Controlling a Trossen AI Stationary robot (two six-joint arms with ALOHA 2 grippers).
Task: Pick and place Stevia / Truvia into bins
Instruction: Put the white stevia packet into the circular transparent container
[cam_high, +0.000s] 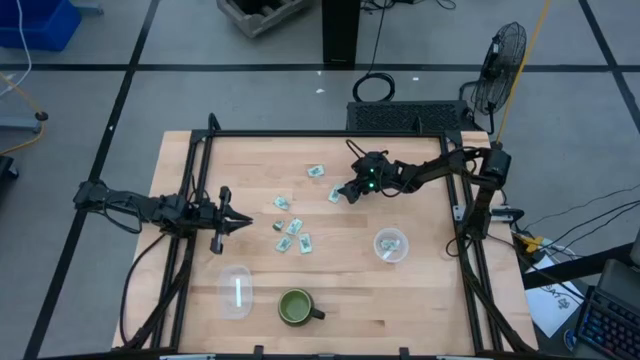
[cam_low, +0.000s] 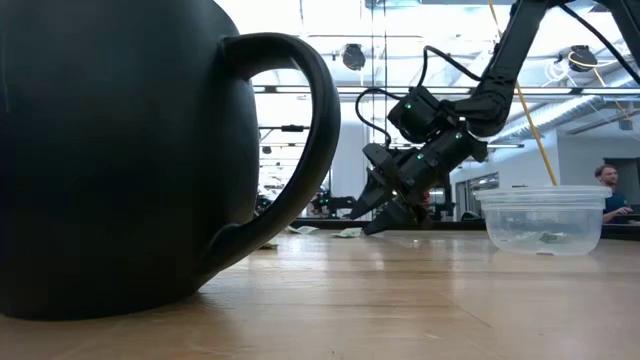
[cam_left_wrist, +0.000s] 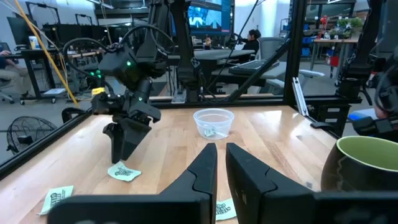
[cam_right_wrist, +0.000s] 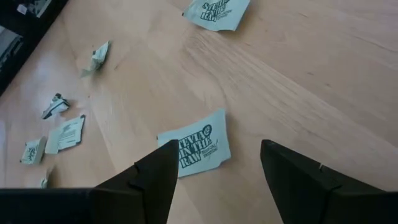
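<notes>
Several pale green-and-white Stevia packets (cam_high: 290, 226) lie flat across the middle of the table. My right gripper (cam_high: 345, 192) is open and points down over one packet (cam_right_wrist: 196, 146), with a finger (cam_right_wrist: 155, 171) on either side of its near edge. In the low view the right gripper (cam_low: 385, 222) is just above the tabletop. One clear cup (cam_high: 390, 244) stands near the right side with a packet (cam_low: 545, 237) inside. The second clear cup (cam_high: 236, 292) stands near the front left. My left gripper (cam_high: 240, 222) waits shut at the left, pointing at the packets.
A dark green mug (cam_high: 296, 307) stands at the near edge beside the second cup and fills the left of the low view (cam_low: 130, 150). A black frame (cam_high: 320, 134) runs round the table. Another packet (cam_right_wrist: 216, 12) lies just beyond the right gripper. People sit in the room behind.
</notes>
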